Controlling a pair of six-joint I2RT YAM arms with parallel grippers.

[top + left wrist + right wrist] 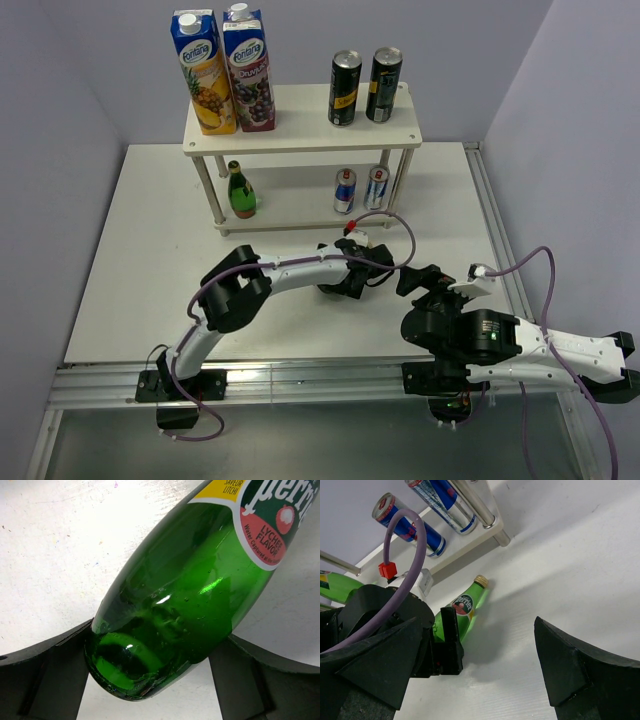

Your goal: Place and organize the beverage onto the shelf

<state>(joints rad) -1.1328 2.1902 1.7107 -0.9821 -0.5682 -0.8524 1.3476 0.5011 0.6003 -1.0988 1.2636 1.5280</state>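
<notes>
On the white table [150, 260], just before the small white two-tier shelf [300, 135], a green glass bottle with a gold cap [466, 609] is lying on its side. The left gripper [160, 632] is straddling its base, black fingers [45, 670] sitting close against the glass; whether they are squeezing cannot be told. The right gripper [476, 622] is hovering nearby, fingers [570, 665] spread wide, holding nothing. A second green bottle [240, 190] and two silver-blue cans [345, 190] are standing on the lower tier, with two black-and-yellow cans [345, 88] on top.
</notes>
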